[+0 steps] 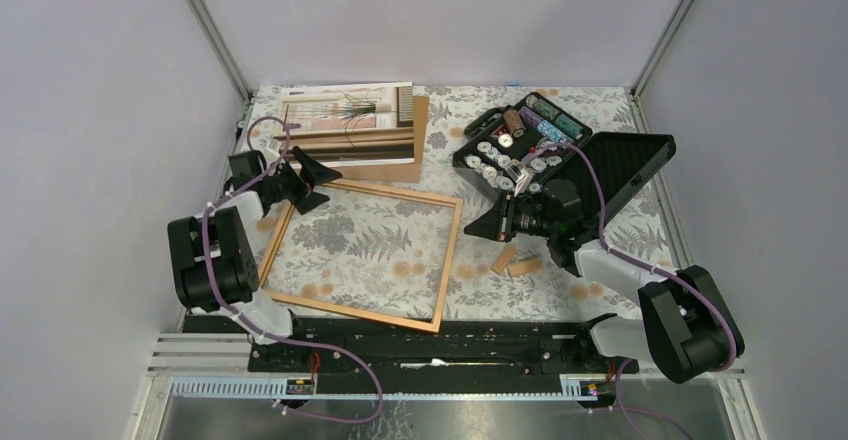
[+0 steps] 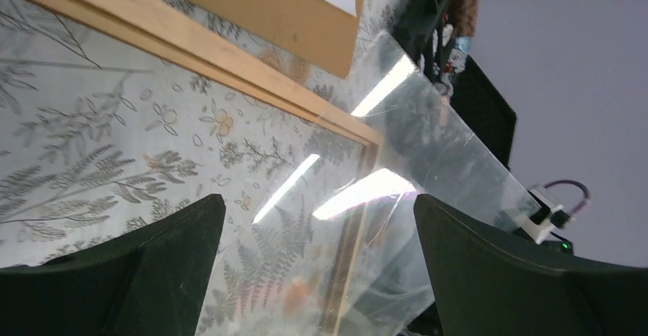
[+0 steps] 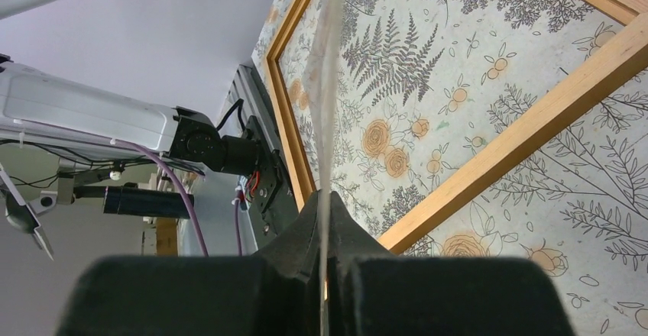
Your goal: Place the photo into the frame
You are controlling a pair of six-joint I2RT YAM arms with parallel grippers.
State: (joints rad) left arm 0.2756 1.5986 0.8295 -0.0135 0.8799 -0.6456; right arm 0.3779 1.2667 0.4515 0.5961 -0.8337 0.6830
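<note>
You are looking at a table [image 1: 445, 120] covered in a floral cloth. The frame [image 1: 380, 191] lies flat on it toward the near left, and the cloth pattern shows through its middle. At the far left corner of the table the photo [image 1: 350, 120] rests picture side up on a brown backing board [image 1: 385, 171]. It is apart from the frame and not in it. Toward the far right corner a black case [image 1: 625, 165] stands with its lid thrown back and small parts in its tray. A clear pane [image 2: 428, 153] slants above the right side of the frame, and you can see ceiling lights reflected in it. Your right gripper [image 3: 327, 198] sits just off the frame's right rail. Its fingers are pinched tight on the edge of that pane, which the right wrist view shows edge-on as a thin pale line. Your left gripper [image 1: 318, 186] is at the frame's far left corner with its jaws spread wide and nothing between them. Two small wooden blocks [image 1: 514, 262] lie on the cloth just right of the frame, below the right gripper.
</note>
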